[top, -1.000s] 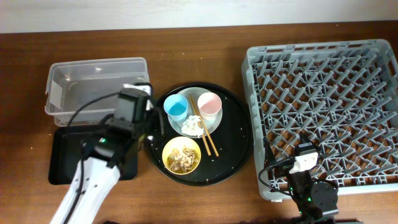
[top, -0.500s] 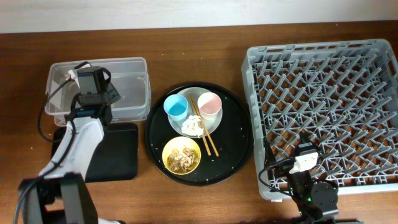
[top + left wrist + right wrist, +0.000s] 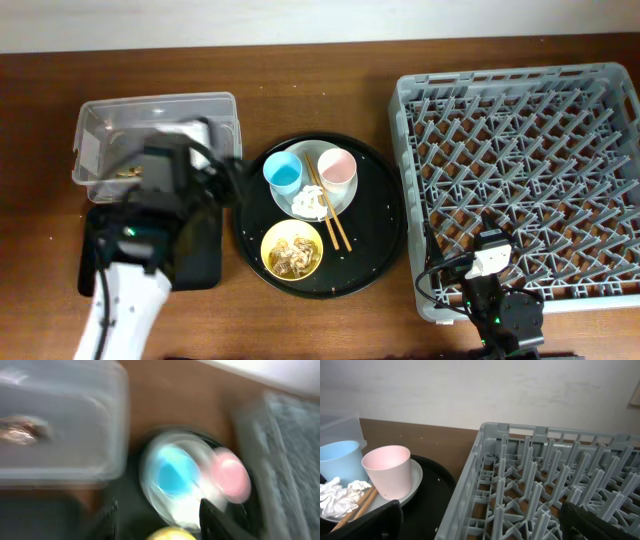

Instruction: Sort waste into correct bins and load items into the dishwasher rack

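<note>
Waste sorting in hand. Left gripper [image 3: 159,519] spread, empty. Gold wrapper [image 3: 20,430] lies in clear box [image 3: 92,407], to its left. Next: drop onto tissue [image 3: 309,203] just ahead, pinch. Right gripper [image 3: 480,525] spread, empty, over rack [image 3: 530,485].

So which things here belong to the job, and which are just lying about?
For the job: tissue, gold wrapper, food scraps, clear box, flat black tray, blue cup, pink cup, yellow bowl, white plate, chopsticks, grey rack.
Just there: round black tray, table.

Overhead looks straight down on the round black tray [image 3: 378,232]. Both wrist views share it: left from close above, right from low off its right edge.
</note>
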Available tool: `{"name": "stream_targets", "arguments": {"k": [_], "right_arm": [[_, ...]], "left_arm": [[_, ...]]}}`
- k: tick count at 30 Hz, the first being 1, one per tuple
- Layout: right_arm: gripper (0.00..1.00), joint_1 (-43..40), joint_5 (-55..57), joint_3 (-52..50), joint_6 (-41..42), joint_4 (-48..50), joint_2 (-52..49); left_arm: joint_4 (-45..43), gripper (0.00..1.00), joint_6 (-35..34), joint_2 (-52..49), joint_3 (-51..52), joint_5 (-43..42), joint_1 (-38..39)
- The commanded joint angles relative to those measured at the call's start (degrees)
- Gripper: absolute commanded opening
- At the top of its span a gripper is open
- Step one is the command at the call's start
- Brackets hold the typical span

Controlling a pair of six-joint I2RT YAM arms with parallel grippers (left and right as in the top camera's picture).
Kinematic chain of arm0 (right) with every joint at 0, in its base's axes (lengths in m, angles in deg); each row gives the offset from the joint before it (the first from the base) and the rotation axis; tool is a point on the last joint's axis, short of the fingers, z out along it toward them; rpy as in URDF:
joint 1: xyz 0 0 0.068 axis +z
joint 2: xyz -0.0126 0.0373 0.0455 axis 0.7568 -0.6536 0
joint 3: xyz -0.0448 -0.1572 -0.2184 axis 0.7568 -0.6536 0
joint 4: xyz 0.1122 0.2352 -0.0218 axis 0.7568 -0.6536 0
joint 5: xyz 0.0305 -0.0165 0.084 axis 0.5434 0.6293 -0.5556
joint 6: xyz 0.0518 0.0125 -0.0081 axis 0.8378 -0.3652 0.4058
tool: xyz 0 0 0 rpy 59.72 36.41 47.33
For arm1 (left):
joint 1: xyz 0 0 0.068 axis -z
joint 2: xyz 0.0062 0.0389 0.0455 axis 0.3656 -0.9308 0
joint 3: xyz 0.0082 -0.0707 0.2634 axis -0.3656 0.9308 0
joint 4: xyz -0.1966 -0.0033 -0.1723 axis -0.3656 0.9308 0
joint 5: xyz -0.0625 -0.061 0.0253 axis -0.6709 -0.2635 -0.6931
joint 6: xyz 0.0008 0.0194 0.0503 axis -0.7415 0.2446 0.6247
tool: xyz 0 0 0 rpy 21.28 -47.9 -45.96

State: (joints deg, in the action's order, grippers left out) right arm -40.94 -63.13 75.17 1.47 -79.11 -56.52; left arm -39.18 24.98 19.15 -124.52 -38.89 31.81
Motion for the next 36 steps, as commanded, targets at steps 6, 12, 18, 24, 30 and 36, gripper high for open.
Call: {"name": "stream_targets", "arguments": {"k": [6,12,18,24,30,36], "right_arm": [[0.98,0.37,0.48,-0.31,0.09,-0.33,0.31],[0.98,0.37,0.48,-0.31,0.09,-0.33,0.31],[0.98,0.37,0.5,-0.31,0.09,-0.33,0.31],[0.98,0.37,0.48,-0.31,0.09,-0.33,0.31],[0.98,0.37,0.48,-0.31,0.09,-0.33,0.31],[0.98,0.37,0.48,-0.31,0.09,-0.33,0.31]], "left_arm": [[4.17,0.65,0.33,-9.77,0.92,7.34,20.17],[-1.79,0.71,0.28,-20.74,0.92,12.9,21.9],[-5.7,0.72,0.28,-28.59,0.92,12.85,21.9],[-9.2,0.72,0.28,-32.68,0.94,12.68,22.16],[-10.99,0.46,0.28,-33.44,0.92,12.9,23.39],[-11.02,0.09,0.31,-32.98,0.9,12.9,23.39]]}}
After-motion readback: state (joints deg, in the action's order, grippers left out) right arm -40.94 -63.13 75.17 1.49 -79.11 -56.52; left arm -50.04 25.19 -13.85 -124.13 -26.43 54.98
